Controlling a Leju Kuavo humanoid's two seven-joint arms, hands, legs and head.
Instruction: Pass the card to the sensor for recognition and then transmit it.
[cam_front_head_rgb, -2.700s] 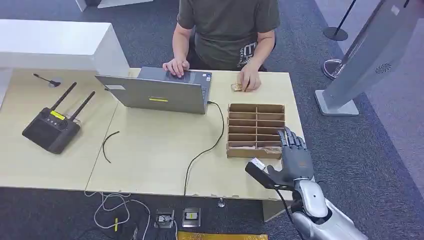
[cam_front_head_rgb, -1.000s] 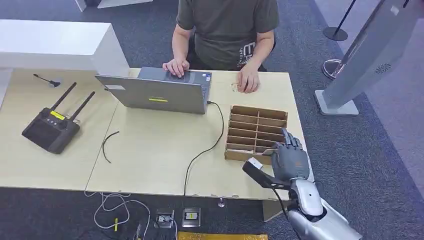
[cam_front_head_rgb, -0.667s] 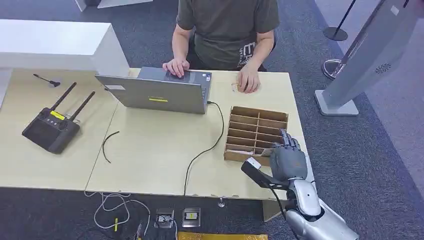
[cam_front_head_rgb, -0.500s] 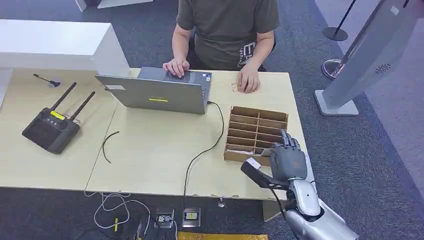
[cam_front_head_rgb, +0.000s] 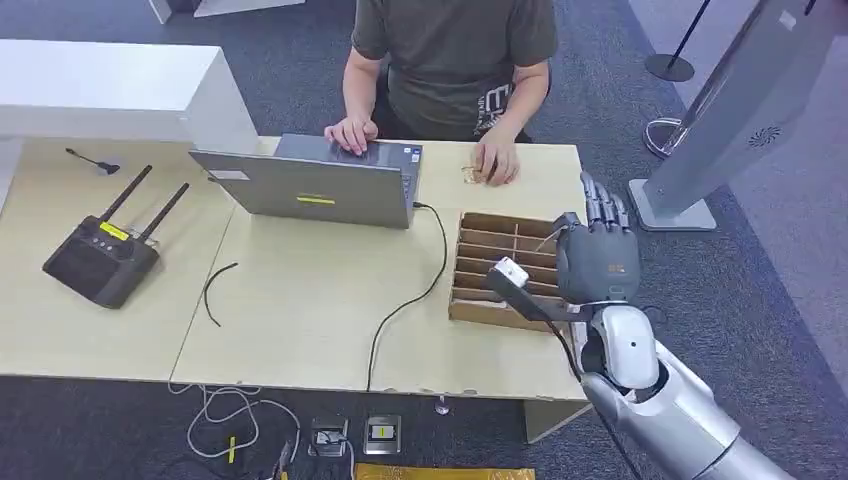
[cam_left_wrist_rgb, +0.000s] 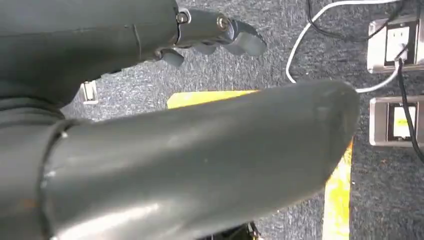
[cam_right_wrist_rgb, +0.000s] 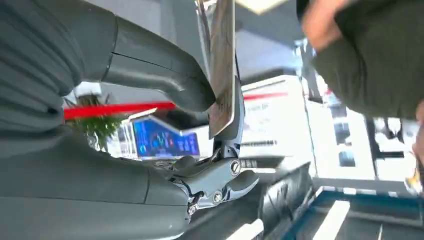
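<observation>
Here, the right hand (cam_front_head_rgb: 597, 262) pinches 1 card (cam_right_wrist_rgb: 221, 65) above 1 cardboard organizer (cam_front_head_rgb: 508, 262).

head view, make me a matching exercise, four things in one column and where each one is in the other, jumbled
Things:
1. card
2. laptop
3. divided cardboard tray
4. black box with two antennas

Places:
A. on the table's left part
B. on the table's right part, in front of the person
C. pinched in the right hand
D. open in front of the person

Pairs: 1-C, 2-D, 3-B, 4-A
</observation>
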